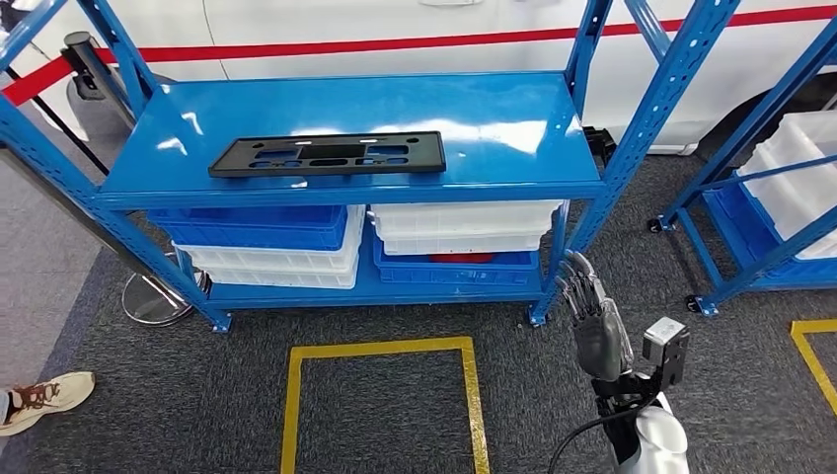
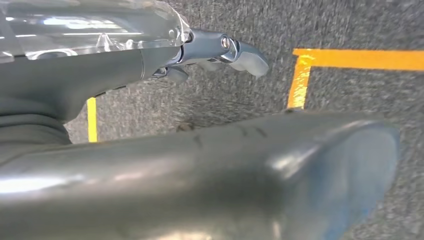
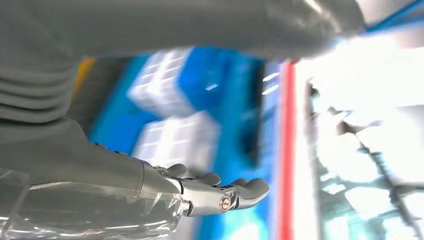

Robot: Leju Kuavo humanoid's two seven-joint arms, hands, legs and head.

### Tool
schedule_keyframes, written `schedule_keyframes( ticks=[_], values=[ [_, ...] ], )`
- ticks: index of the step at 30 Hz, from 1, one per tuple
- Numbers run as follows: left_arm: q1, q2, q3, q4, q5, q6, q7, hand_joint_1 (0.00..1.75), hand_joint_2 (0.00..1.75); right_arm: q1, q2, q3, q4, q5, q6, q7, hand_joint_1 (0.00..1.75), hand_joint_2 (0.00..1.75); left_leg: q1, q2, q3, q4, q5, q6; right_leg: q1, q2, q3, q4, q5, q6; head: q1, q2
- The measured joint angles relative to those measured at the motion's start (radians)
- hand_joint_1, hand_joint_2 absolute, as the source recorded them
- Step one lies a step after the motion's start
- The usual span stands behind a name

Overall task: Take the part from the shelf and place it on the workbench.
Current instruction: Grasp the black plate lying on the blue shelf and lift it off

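- Black flat part (image 1: pixel 328 154), a long plate with cut-out slots, lies flat on the top shelf (image 1: pixel 494 118) of the blue rack, toward the shelf's front-left area, long side parallel to the front edge; nothing touches it.
- Right hand (image 1: pixel 592 311) is raised in front of the rack's front-right post (image 1: pixel 553 267), below the level of the top shelf, fingers up and spread, holding nothing; well apart from the part.
- Right wrist view: right hand fingers (image 3: pixel 250 190) stretched out, slightly curved, empty; behind them blurred blue and white crates.
- Left hand (image 2: pixel 220 52) in the left wrist view hangs above grey carpet (image 2: pixel 350 20), fingers extended and loosely apart, nothing in them.
- Lower shelf holds stacked crates: blue crate (image 1: pixel 259 225) on white crate (image 1: pixel 276 265) at the left, white crate (image 1: pixel 464 225) on blue crate (image 1: pixel 456 267) at the right.
- Yellow tape square (image 1: pixel 380 348) on the carpet in front of the rack.
- Second blue rack (image 1: pixel 760 197) with white bins at the right edge of the head view.
- White vehicle body behind the rack, a red barrier belt stretched in front of it.
- A person's shoe (image 1: pixel 44 397) on the floor at the left edge.
- Stanchion base (image 1: pixel 153 301) beside the rack's front-left leg.
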Motion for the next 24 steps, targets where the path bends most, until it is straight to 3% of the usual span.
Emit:
schedule_keyframes(
  ticks=[1, 2, 4, 6, 7, 11, 13, 15, 16, 17, 18, 19, 21, 23, 24],
  values=[
    [0.000, 0.000, 0.005, 0.000, -0.003, 0.000, -0.001, 0.00, 0.00, -0.001, 0.003, 0.010, -0.030, -0.015, 0.012, -0.007, 0.00, 0.00, 0.003, 0.002, -0.029, 0.039, 0.000, -0.003, -0.001, -0.005, 0.004, 0.000, -0.004, 0.000, 0.000, 0.000],
    [0.000, 0.000, 0.009, 0.000, -0.005, 0.000, -0.001, 0.00, 0.00, -0.002, 0.006, 0.020, -0.060, -0.031, 0.025, -0.014, 0.00, 0.00, 0.006, 0.004, -0.040, 0.039, 0.022, -0.006, -0.002, -0.008, 0.009, 0.001, -0.007, 0.002, 0.000, 0.000],
    [0.001, 0.000, 0.018, 0.001, -0.011, 0.000, -0.003, 0.00, 0.00, -0.009, 0.013, 0.044, -0.126, -0.064, 0.052, -0.031, 0.00, 0.00, 0.011, 0.011, -0.007, -0.070, 0.108, -0.010, -0.006, -0.011, 0.020, 0.004, -0.017, 0.010, 0.000, 0.000],
    [-0.001, -0.001, 0.028, 0.003, -0.017, 0.000, -0.006, 0.00, 0.00, -0.018, 0.018, 0.069, -0.191, -0.097, 0.079, -0.047, 0.00, 0.00, 0.011, 0.017, 0.038, -0.184, 0.160, -0.007, -0.005, -0.012, 0.025, 0.009, -0.026, 0.022, -0.001, 0.000],
    [-0.003, -0.002, 0.033, 0.004, -0.020, 0.001, -0.008, 0.00, 0.00, -0.022, 0.021, 0.081, -0.223, -0.112, 0.092, -0.055, 0.00, 0.00, 0.009, 0.018, 0.047, -0.210, 0.164, -0.002, -0.003, -0.012, 0.025, 0.010, -0.028, 0.028, -0.001, 0.000],
    [-0.003, -0.004, 0.052, 0.006, -0.033, 0.003, -0.012, 0.00, 0.00, -0.033, 0.029, 0.128, -0.348, -0.174, 0.147, -0.086, 0.00, 0.00, 0.006, 0.011, 0.048, -0.219, 0.162, 0.028, -0.004, -0.014, 0.019, 0.022, -0.040, 0.046, 0.000, 0.000],
    [-0.005, -0.004, 0.061, 0.006, -0.041, 0.003, -0.014, 0.00, 0.00, -0.038, 0.031, 0.150, -0.412, -0.205, 0.176, -0.102, 0.00, 0.00, 0.005, 0.010, 0.050, -0.223, 0.164, 0.041, -0.005, -0.011, -0.018, 0.103, -0.090, 0.049, 0.001, 0.000],
    [-0.007, -0.005, 0.071, 0.007, -0.049, 0.003, -0.018, 0.00, 0.00, -0.040, 0.034, 0.171, -0.470, -0.234, 0.204, -0.118, 0.00, 0.00, -0.001, 0.009, 0.051, -0.223, 0.162, 0.050, -0.001, -0.009, -0.088, 0.238, -0.147, 0.048, 0.001, 0.000],
    [-0.008, -0.005, 0.076, 0.007, -0.053, 0.003, -0.019, 0.00, 0.00, -0.040, 0.035, 0.180, -0.496, -0.248, 0.217, -0.125, 0.00, 0.00, -0.005, 0.007, 0.053, -0.223, 0.160, 0.052, 0.001, -0.008, -0.116, 0.287, -0.157, 0.045, 0.001, 0.000],
    [-0.008, -0.005, 0.082, 0.008, -0.058, 0.003, -0.021, 0.00, 0.00, -0.040, 0.036, 0.188, -0.523, -0.263, 0.230, -0.133, 0.00, 0.00, -0.010, 0.006, 0.055, -0.223, 0.159, 0.055, 0.004, -0.008, -0.127, 0.301, -0.147, 0.040, 0.001, 0.000],
    [-0.008, -0.005, 0.087, 0.008, -0.063, 0.003, -0.024, 0.00, 0.00, -0.040, 0.037, 0.195, -0.550, -0.278, 0.243, -0.141, 0.00, 0.00, -0.016, 0.003, 0.059, -0.223, 0.157, 0.057, 0.009, -0.007, -0.119, 0.275, -0.119, 0.032, 0.001, 0.000],
    [-0.008, -0.005, 0.091, 0.009, -0.068, 0.003, -0.027, 0.00, 0.00, -0.041, 0.038, 0.201, -0.576, -0.294, 0.256, -0.149, 0.00, 0.00, -0.021, 0.001, 0.063, -0.223, 0.155, 0.060, 0.016, -0.005, -0.094, 0.215, -0.077, 0.019, 0.001, 0.000],
    [-0.010, -0.010, 0.099, 0.012, -0.077, 0.003, -0.032, 0.00, 0.00, -0.043, 0.040, 0.213, -0.626, -0.325, 0.282, -0.166, 0.00, 0.00, -0.028, -0.003, 0.070, -0.223, 0.151, 0.062, 0.031, 0.000, -0.037, 0.085, -0.017, -0.015, -0.002, 0.000],
    [-0.012, -0.014, 0.106, 0.015, -0.084, 0.003, -0.035, 0.00, 0.00, -0.046, 0.043, 0.223, -0.661, -0.348, 0.301, -0.176, 0.00, 0.00, -0.027, -0.005, 0.068, -0.224, 0.150, 0.058, 0.040, 0.003, -0.014, 0.028, -0.005, -0.033, -0.005, 0.000],
    [-0.013, -0.014, 0.109, 0.016, -0.086, 0.003, -0.036, 0.00, 0.00, -0.047, 0.044, 0.227, -0.674, -0.354, 0.306, -0.178, 0.00, 0.00, -0.027, -0.005, 0.067, -0.226, 0.150, 0.054, 0.041, 0.003, -0.012, 0.019, -0.003, -0.033, -0.006, 0.000]
  ],
)
